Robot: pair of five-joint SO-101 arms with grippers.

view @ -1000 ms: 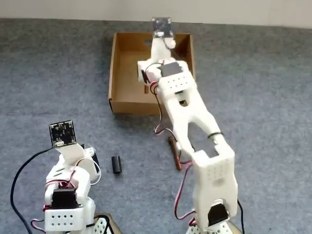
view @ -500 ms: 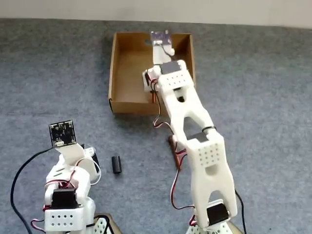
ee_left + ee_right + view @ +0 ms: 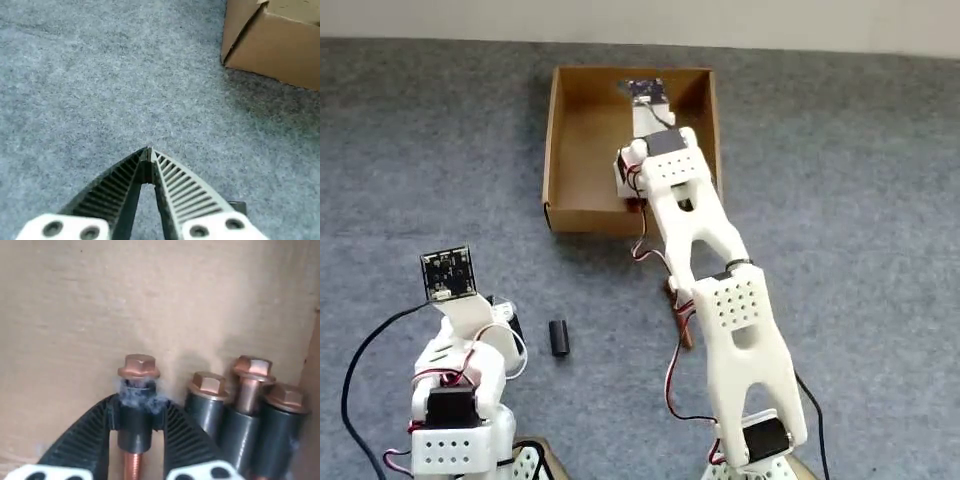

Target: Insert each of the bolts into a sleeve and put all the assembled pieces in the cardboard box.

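Note:
Inside the cardboard box [image 3: 565, 130], my right gripper [image 3: 140, 407] is shut on an assembled piece [image 3: 136, 426]: a black sleeve with a copper bolt through it, the bolt's head [image 3: 138, 366] towards the box's far side. Three more assembled pieces [image 3: 247, 405] lie side by side right beside it, against the box wall. On the carpet, a loose black sleeve [image 3: 558, 337] lies between the arms. A loose copper bolt [image 3: 678, 312] is partly hidden under the right arm [image 3: 720, 300]. My left gripper [image 3: 148, 156] is shut and empty, low over the carpet.
The box's near corner [image 3: 270, 40] lies ahead of the left gripper, with bare grey carpet [image 3: 100, 75] between them. The left arm [image 3: 455, 380] is folded at the table's near left.
The right arm's wrist has drawn back from the box's far rim and come down inside the box with the assembled piece. The left arm has kept still.

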